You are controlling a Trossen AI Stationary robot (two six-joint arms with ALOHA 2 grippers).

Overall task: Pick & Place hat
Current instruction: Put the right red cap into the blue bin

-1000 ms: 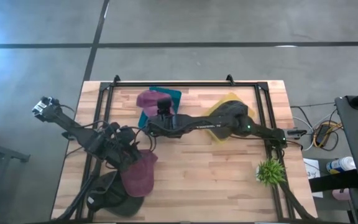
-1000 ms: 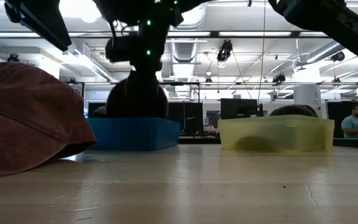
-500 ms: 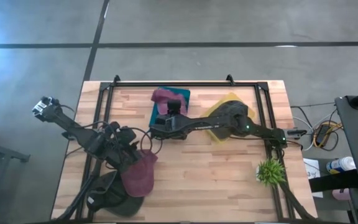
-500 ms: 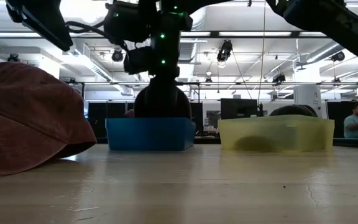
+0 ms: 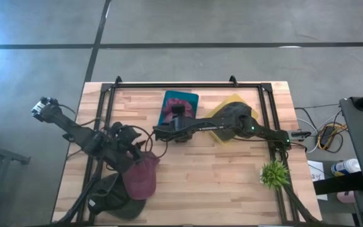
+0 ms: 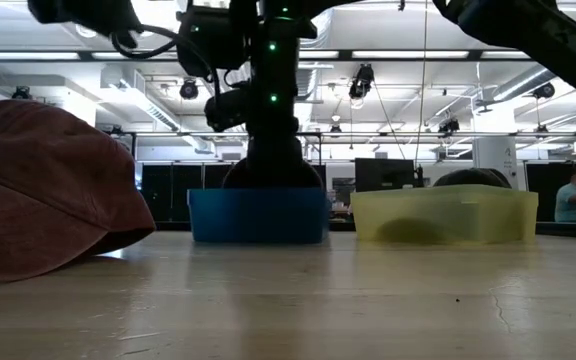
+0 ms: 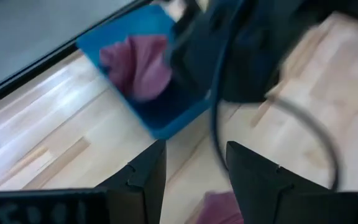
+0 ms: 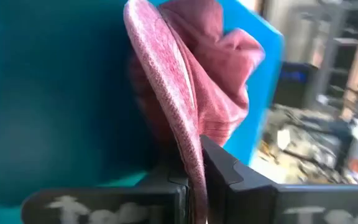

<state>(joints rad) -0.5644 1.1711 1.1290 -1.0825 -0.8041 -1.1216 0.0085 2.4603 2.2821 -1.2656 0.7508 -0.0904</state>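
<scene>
Shifted rightward with its blue bin (image 5: 180,109), the pink hat (image 5: 171,108) is now held inside by the right hand (image 5: 180,113), pinched shut. Release seems next. Left hand (image 5: 133,150) is seen parted.

My right gripper (image 8: 194,180) pinched its fingers together, arm stretched far across; my left gripper (image 7: 194,171) waited, fingers apart.
</scene>
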